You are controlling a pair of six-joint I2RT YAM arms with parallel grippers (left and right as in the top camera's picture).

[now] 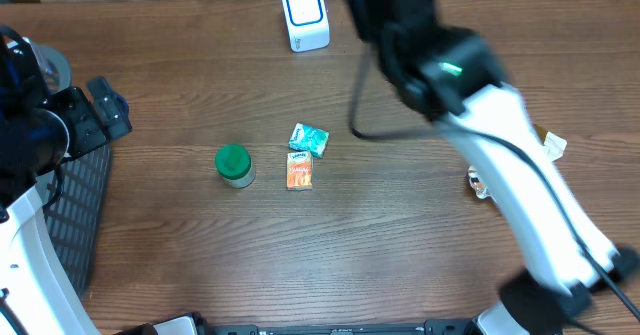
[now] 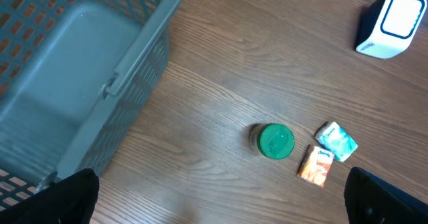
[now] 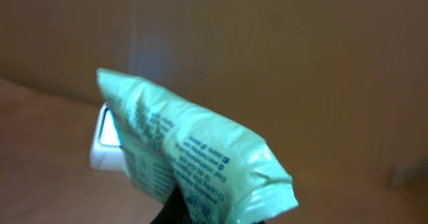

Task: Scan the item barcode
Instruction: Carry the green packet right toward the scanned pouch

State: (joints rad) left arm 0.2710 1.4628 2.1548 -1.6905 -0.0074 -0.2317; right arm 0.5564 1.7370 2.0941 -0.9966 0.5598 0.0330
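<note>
A pale green packet (image 3: 194, 150), crinkled and printed with small dark text, was pinched in the right claw (image 3: 179, 214) and held before the white scanner (image 3: 105, 144). It was shown only in the right wrist view; from overhead it was hidden beneath the arm (image 1: 500, 155). The left claw (image 2: 221, 207) was spread wide above the tabletop (image 2: 221, 70).
</note>
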